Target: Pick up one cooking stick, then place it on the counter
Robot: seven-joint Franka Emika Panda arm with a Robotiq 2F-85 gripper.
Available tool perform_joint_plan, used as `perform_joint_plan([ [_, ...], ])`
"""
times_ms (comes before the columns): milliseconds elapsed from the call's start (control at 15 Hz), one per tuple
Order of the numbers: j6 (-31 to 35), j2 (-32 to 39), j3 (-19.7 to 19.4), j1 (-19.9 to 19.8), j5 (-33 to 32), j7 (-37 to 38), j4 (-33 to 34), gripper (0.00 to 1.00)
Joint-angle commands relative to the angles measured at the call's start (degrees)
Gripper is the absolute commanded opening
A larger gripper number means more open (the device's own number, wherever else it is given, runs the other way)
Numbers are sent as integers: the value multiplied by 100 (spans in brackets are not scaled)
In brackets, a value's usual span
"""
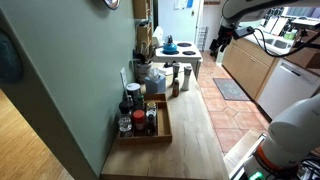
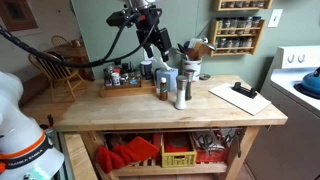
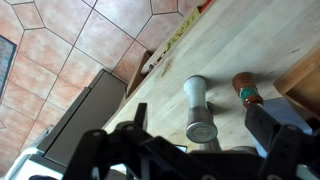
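The pincer (image 2: 158,48) hangs open and empty above the counter (image 2: 100,103). Right under it stand a steel shaker (image 3: 200,108) and a brown bottle (image 3: 246,92), with a utensil crock (image 2: 192,68) nearby.

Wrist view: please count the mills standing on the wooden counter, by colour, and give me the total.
Silver mill: 1
Total: 1, standing on the counter.
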Motion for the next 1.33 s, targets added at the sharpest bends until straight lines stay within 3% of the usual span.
perform_joint_plan([
  [0,-10,8,39,-49,24,-17,10,100],
  [533,-10,8,39,-49,24,-16,11,100],
  [733,66,-19,268,186,134,-66,198,100],
  [1067,-100,278,836,637,312,73,943,100],
  [1267,-78,782,850,812,847,191,1510,100],
])
